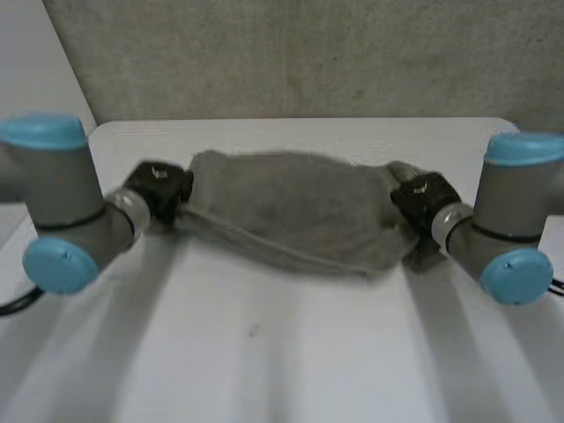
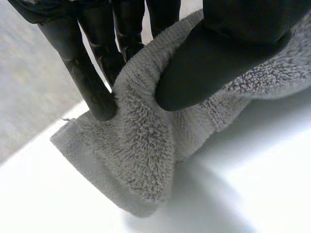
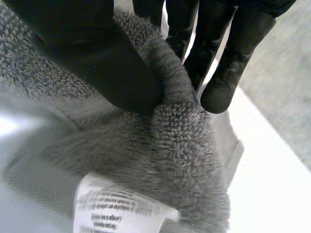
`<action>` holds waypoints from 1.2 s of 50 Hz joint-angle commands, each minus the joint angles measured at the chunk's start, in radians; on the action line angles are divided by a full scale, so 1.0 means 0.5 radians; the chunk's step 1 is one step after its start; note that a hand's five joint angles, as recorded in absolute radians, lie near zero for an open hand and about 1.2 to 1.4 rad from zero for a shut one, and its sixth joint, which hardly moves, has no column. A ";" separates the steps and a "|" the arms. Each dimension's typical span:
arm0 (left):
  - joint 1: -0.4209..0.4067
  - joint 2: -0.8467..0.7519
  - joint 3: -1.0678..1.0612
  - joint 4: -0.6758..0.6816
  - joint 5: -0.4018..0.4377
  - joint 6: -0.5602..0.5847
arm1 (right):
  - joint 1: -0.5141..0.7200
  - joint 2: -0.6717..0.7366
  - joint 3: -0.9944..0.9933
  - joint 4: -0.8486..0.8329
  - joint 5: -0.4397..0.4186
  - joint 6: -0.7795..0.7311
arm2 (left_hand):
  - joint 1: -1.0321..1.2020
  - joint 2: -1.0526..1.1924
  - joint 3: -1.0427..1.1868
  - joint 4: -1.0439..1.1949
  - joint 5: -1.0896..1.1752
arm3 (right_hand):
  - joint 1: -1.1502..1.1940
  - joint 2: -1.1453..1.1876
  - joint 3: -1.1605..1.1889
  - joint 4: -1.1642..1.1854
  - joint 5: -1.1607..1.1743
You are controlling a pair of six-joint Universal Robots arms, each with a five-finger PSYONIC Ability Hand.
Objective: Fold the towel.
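Observation:
A grey towel [image 1: 286, 211] hangs stretched between my two hands above the white table [image 1: 264, 352], sagging in the middle. My left hand [image 1: 159, 189] holds its left end; in the left wrist view the thumb [image 2: 194, 73] pinches the terry cloth [image 2: 141, 145] against the fingers [image 2: 82, 77]. My right hand [image 1: 421, 201] holds the right end; in the right wrist view the thumb [image 3: 107, 68] and fingers [image 3: 228, 73] pinch a fold of towel [image 3: 184, 131]. A white care label [image 3: 116, 208] hangs from the towel under the right hand.
A grey wall [image 1: 308, 53] stands behind the table's far edge [image 1: 308, 121]. Both arms, with light-blue caps [image 1: 60, 264] [image 1: 515, 275], flank the towel.

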 commanded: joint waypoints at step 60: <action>-0.019 0.314 0.237 -0.138 -0.020 -0.511 | 0.418 -0.147 0.381 -0.501 0.527 1.247 | 0.377 0.356 0.359 0.354 0.364 | -0.948 -1.275 -1.235 -1.371 -1.055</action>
